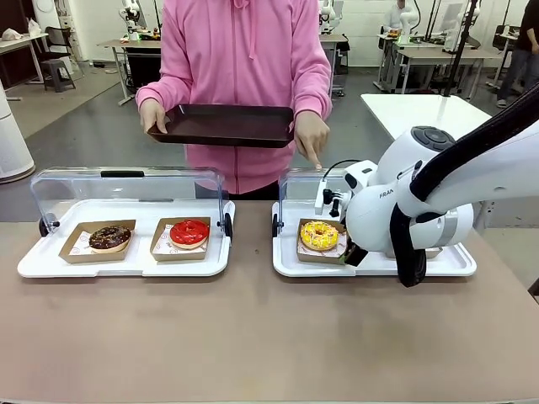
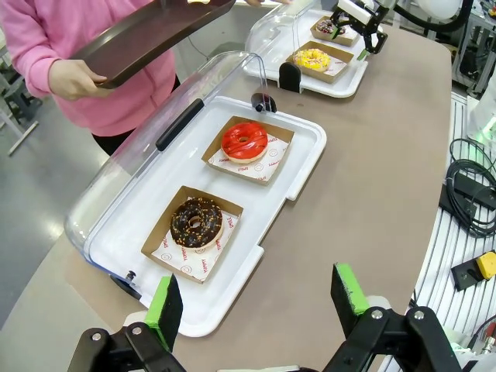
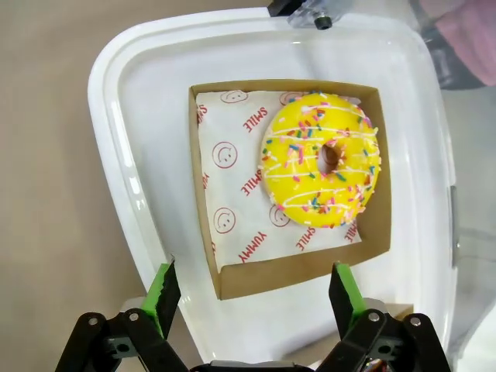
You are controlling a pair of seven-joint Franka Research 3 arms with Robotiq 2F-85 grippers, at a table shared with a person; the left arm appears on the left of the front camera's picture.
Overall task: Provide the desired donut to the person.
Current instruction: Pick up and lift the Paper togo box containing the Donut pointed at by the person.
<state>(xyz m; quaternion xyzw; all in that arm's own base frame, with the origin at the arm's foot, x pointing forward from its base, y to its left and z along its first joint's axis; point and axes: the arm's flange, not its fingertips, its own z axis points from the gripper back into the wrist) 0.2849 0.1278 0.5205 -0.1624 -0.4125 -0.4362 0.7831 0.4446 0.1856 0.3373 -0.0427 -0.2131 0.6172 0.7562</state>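
Observation:
The person [image 1: 244, 76] in a pink hoodie stands across the table, holding a dark tray [image 1: 223, 124] in both hands. One hand's finger [image 1: 317, 162] points down at the right case, toward the yellow sprinkled donut [image 1: 319, 235]. That donut [image 3: 322, 159] lies in a cardboard box [image 3: 232, 279] on the white base. My right gripper [image 3: 256, 294] hovers open just above the box's right edge, touching nothing. My left gripper [image 2: 260, 302] stands open over the table, short of the left case with a chocolate donut [image 2: 196, 222] and a red donut [image 2: 244, 140].
Both cases have their clear lids [image 1: 126, 181] swung up at the back. The left white base [image 1: 34, 265] holds two boxed donuts. Another boxed chocolate donut [image 2: 325, 27] sits beyond the yellow one. Bare brown table [image 1: 253, 337] spreads in front. Cables [image 2: 473, 186] lie off the table's side.

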